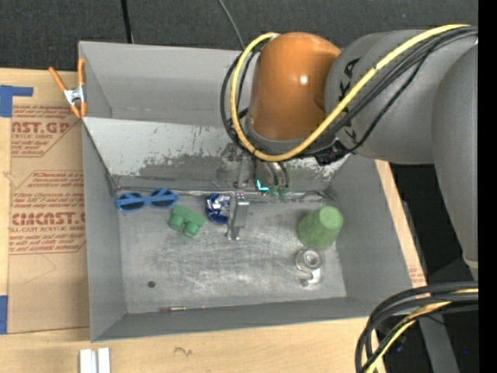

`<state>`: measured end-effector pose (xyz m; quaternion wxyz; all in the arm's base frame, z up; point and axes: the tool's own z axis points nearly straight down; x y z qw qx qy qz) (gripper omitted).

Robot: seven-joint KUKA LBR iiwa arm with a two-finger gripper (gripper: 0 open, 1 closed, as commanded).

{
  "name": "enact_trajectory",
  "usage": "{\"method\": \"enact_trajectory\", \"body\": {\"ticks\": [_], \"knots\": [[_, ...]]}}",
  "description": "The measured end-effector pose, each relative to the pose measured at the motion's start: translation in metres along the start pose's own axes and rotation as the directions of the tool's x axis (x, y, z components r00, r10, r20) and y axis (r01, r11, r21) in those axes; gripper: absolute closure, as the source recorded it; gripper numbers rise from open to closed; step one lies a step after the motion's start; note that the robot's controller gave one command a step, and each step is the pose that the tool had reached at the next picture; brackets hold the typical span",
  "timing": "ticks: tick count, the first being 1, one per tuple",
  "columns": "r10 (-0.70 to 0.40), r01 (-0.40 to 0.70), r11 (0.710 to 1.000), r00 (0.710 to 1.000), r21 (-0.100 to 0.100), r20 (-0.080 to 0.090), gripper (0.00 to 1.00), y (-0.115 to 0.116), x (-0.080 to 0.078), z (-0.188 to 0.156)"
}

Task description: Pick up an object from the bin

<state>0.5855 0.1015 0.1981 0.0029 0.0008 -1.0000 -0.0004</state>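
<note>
Seemingly the small shiny blue thing [217, 207] near the middle of the bin [194, 274] lies just at nine o'clock of the hand [234, 225], released or clenched I cannot tell, so an off-centre closing might merely knock it toward the green block [186, 221] at its eight o'clock.

- Place: appeared to be a robotics lab, a pick-test cell.
- Arm [404, 99]: industrial, with orange cover [291, 84] and looped cables [371, 80].
- Bin [101, 231]: grey metal, scuffed; held green cylinder [320, 228] and small oddments.
</note>
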Motion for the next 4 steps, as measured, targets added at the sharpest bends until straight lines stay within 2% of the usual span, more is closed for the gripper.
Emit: {"method": "enact_trajectory", "body": {"ticks": [1, 2, 3, 4], "knots": [[-0.154, 0.154, 0.988, 0.988, 0.000, 0.011, 0.00, -0.005, -0.009, 0.113], [-0.232, 0.232, 0.973, 0.973, 0.001, 0.011, 0.00, 0.042, -0.009, 0.124], [-0.229, 0.229, 0.973, 0.973, 0.000, 0.013, 1.00, 0.041, -0.010, 0.124], [-0.468, 0.468, 0.884, 0.883, 0.005, 0.015, 1.00, 0.035, -0.005, -0.026]]}}
